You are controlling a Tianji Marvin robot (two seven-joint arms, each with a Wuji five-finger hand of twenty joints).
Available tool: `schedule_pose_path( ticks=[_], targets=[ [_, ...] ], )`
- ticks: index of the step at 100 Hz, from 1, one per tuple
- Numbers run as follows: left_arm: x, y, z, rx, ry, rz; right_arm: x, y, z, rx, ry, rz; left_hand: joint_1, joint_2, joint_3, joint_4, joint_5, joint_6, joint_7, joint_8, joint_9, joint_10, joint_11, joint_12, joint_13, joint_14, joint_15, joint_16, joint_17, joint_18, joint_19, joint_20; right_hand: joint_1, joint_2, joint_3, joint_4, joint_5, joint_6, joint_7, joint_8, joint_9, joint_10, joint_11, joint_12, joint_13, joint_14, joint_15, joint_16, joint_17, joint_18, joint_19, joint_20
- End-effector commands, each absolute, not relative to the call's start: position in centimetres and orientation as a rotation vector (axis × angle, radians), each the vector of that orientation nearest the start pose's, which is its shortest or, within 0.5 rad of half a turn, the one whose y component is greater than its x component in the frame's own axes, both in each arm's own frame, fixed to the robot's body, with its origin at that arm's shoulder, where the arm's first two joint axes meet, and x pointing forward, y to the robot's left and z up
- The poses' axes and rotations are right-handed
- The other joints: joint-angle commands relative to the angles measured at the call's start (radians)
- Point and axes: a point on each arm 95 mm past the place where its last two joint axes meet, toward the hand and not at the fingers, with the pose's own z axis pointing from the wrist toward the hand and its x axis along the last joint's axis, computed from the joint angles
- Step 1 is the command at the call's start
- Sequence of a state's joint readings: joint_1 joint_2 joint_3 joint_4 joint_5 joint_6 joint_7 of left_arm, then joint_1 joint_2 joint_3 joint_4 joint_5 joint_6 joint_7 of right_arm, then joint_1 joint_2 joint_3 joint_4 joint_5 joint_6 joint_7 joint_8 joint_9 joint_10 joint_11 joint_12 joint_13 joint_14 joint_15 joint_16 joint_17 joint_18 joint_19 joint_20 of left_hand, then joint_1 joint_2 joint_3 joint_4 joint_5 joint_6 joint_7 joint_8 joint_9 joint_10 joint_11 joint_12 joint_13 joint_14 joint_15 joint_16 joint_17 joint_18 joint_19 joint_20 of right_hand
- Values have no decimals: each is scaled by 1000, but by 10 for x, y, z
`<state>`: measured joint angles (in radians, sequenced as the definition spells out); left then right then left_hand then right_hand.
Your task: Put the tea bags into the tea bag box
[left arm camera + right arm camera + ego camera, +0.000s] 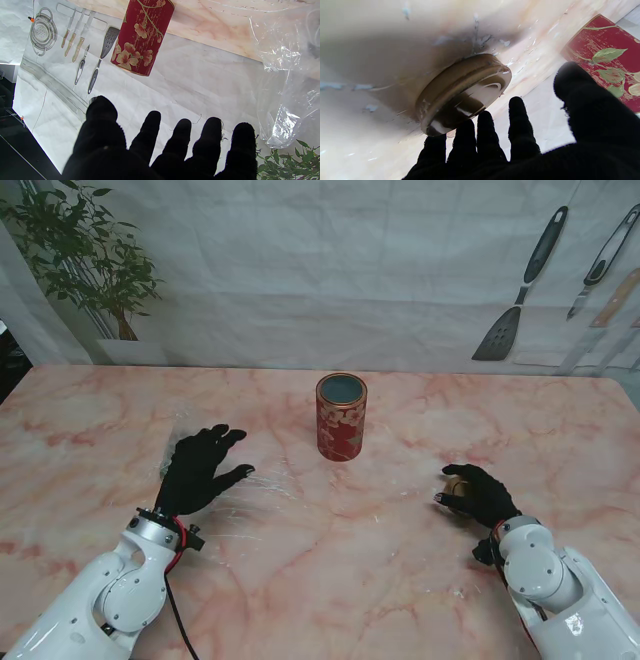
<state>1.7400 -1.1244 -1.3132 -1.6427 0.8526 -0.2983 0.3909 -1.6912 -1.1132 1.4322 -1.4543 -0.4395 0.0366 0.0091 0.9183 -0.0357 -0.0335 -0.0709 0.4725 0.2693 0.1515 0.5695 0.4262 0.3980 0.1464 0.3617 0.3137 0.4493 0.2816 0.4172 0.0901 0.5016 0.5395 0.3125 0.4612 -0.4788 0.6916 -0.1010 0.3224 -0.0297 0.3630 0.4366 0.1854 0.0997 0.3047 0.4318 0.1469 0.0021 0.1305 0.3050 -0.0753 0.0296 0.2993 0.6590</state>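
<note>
Stand view: pink-veined marble table (330, 580) ran wall to wall; behind it a white backdrop printed with kitchen utensils (520, 320) at far right, a potted plant (85, 255) at far left. Red floral tea bag box (341, 417) stood upright near table centre, lid off, mouth showing dark. Left hand (200, 470) lay left of the box, fingers spread, holding nothing, resting over a crinkled clear plastic sheet (255, 500). Right hand (478, 492) sat right and nearer to me, well apart from the box, fingers curled loosely about a small brownish object.

Left wrist view: five gloved fingers (147, 135) splayed, free of load; box (142, 37) ahead; plastic sheet (287, 75) beside it.

Right wrist view: round brass-coloured lid (462, 92) lay flat on the marble, fingertips (485, 125) at its edge, thumb apart; no firm grasp seen. Box (607, 55) beyond.
</note>
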Motion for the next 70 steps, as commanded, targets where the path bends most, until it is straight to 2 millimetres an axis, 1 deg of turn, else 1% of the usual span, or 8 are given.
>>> schedule_pose_path(
  ticks=[1, 28, 44, 50, 57, 60, 64, 70],
  targets=[
    [353, 9, -315, -1133, 1162, -1945, 374, -104, -394, -2693, -1416, -1962, 40, 37, -13, 2, 10, -13, 3, 7, -1, -1, 6, 1, 6, -25, -35, 9, -2, -22, 25, -16, -28, -51, 43, 27, -53, -34, -26, -17, -37, -13, -49, -16, -22, -18, 13, -5, -22, 10, 37, 32],
    [353, 8, -315, -1138, 1167, -1947, 379, -103, -399, -2691, -1501, -1872, 46, 35, -13, 3, 9, -11, 5, 11, -6, 2, 6, 1, 6, -23, -32, 10, 7, -22, 37, -11, 4, -201, 199, 9, -128, -62, -60, -56, -50, 1, -120, 17, -15, -2, 50, 9, 61, 51, 121, 56],
    [353, 9, -315, -1139, 1164, -1945, 379, -100, -397, -2676, -1621, -1776, 51, 34, -12, 3, 10, -14, 6, 13, -9, 2, 7, 1, 7, -24, -30, 11, 13, -22, 46, -7, 35, -242, 213, -2, -183, -82, -81, -73, -65, -6, -164, 16, -24, 1, 61, 9, 70, 56, 135, 43],
    [353, 9, -315, -1140, 1162, -1947, 379, -99, -395, -2667, -1672, -1731, 52, 33, -12, 3, 9, -13, 7, 13, -10, 3, 7, 1, 7, -24, -29, 12, 15, -23, 49, -5, 37, -250, 214, -7, -219, -90, -99, -88, -68, -13, -234, 19, -38, 1, 65, 3, 69, 60, 147, 22],
    [353, 9, -315, -1141, 1161, -1948, 378, -98, -394, -2654, -1720, -1693, 59, 33, -10, 3, 8, -14, 7, 14, -10, 2, 7, 2, 9, -24, -28, 12, 19, -23, 54, -2, 44, -258, 214, -7, -220, -100, -178, -114, -66, -10, -273, 24, -42, 1, 54, -3, 66, 46, 157, 0],
    [353, 9, -315, -1142, 1161, -1949, 378, -98, -394, -2650, -1737, -1678, 60, 33, -11, 2, 8, -13, 7, 14, -11, 2, 7, 2, 10, -23, -27, 13, 21, -24, 57, -1, 48, -261, 216, -8, -212, -105, -227, -117, -62, -10, -287, 6, -40, 0, 43, -9, 65, 46, 161, -7],
    [353, 9, -315, -1143, 1161, -1950, 378, -97, -393, -2644, -1762, -1649, 61, 33, -12, 2, 8, -11, 7, 15, -12, 2, 7, 2, 10, -23, -26, 13, 23, -23, 60, 1, 55, -261, 218, -7, -184, -117, -353, -94, -59, -12, -304, -47, -44, 1, 27, -13, 61, 51, 172, -22],
    [353, 9, -315, -1143, 1161, -1951, 378, -97, -393, -2630, -1795, -1619, 62, 33, -12, 2, 6, -14, 6, 15, -14, 2, 7, 2, 10, -24, -26, 13, 24, -23, 64, 2, 68, -267, 224, -5, -180, -124, -385, -90, -61, -9, -311, -68, -43, 2, 25, -12, 65, 42, 175, -26]
  ],
)
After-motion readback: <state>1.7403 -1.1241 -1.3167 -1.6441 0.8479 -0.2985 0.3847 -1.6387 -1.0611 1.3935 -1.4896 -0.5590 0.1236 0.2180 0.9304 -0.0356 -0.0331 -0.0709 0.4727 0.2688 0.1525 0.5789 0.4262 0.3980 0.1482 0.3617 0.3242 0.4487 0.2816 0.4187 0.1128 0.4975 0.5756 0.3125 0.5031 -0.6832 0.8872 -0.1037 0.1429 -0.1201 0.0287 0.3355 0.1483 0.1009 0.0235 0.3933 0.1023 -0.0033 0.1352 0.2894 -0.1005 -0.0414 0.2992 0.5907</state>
